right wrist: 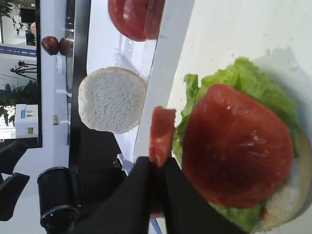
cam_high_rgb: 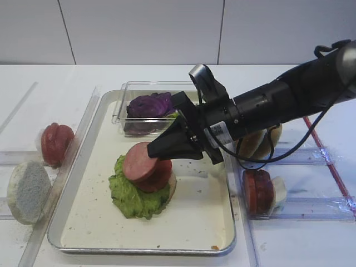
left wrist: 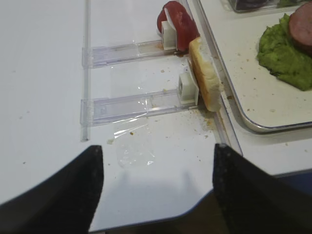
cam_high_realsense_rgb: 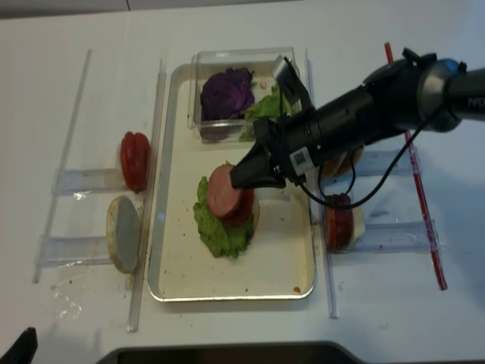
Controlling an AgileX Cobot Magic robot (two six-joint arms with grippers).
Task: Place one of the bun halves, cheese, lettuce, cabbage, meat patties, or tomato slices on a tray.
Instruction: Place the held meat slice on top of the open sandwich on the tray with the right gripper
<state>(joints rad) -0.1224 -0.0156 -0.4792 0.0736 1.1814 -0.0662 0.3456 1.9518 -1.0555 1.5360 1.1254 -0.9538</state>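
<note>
1. Right gripper (cam_high_rgb: 151,151): jaws closed edge-on on a meat patty (cam_high_rgb: 137,161), a pinkish-brown disc held tilted. The right wrist view shows the disc's rim pinched between the two black fingers (right wrist: 134,195).
2. The held patty sits over the stack on the tray (cam_high_rgb: 194,222), just above a tomato slice (right wrist: 236,146). Whether the two touch cannot be told.
3. Stack, bottom to top: pale bun half (right wrist: 292,195), green lettuce (cam_high_rgb: 133,197), red tomato slice. It lies left of the tray's middle, on the cream inner surface.
4. Left gripper (left wrist: 156,195): two dark fingers spread wide apart with nothing between them, above bare white table (left wrist: 44,73) near the tray's left corner.
5. Clear plastic box (cam_high_rgb: 123,105) at the tray's far end holds the purple cabbage (cam_high_rgb: 149,104); more green lettuce shows beside it in the overhead view. The right arm passes just in front of this box.
6. Left of the tray, in clear plastic racks (left wrist: 126,105): red tomato slices (cam_high_rgb: 55,143) standing on edge, and nearer the camera a pale flat-faced bun half (cam_high_rgb: 28,190) leaning upright.
7. Right of the tray: another rack with dark red discs (cam_high_rgb: 257,192) on edge against a white stop; behind the arm, golden-brown sesame buns (cam_high_rgb: 256,146), partly hidden.
8. Crumbs are scattered on the tray floor and the table.
</note>
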